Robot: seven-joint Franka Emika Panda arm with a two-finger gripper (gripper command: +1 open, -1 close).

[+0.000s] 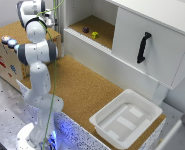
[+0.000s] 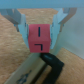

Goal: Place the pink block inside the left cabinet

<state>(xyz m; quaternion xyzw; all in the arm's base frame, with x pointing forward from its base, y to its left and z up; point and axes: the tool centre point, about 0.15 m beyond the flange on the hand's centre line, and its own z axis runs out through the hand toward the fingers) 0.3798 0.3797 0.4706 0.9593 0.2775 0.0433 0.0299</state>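
Between the gripper's (image 2: 39,37) fingers sat the pink block (image 2: 38,39), clamped. To finish well, it needed carrying level into the left cabinet (image 1: 104,31), clear of the blocks there.

The left cabinet (image 1: 104,31) stands open-fronted; purple block (image 1: 85,29) and yellow block (image 1: 95,35) occupy its floor.

Nothing readable is showing anywhere — no words, brand names or numbers. The pink block (image 2: 39,38), seen close in the wrist view, is carrying thin black line marks on its face — an angled stroke and a short bar — but they are forming no letter I can make out. The cardboard box (image 1: 6,62) is wearing small red and blue stickers, too blurred to read.
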